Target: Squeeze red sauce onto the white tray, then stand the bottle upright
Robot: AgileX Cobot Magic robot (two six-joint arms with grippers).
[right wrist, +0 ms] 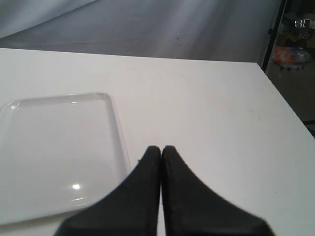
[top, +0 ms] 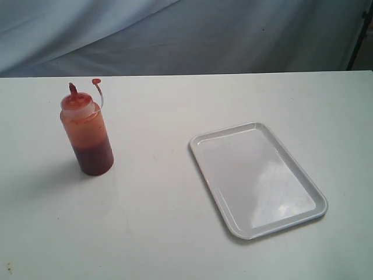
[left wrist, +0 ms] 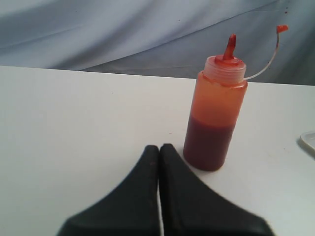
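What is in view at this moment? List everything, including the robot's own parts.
bottle: one, translucent and red-stained with a red nozzle, standing upright on the left of the table, apart from the tray
cap: one, red, off the nozzle, on its tether beside the bottle top
red sauce: dark red, in the lower part of the bottle; none seen on the tray
white tray: one, glossy white, flat on the right of the table
table: one, white, under everything
backdrop cloth: one, grey-blue, behind the table
stand: one, dark, at the far right edge
left gripper: black, shut, holding nothing, near the bottle
right gripper: black, shut, holding nothing, by the tray's edge
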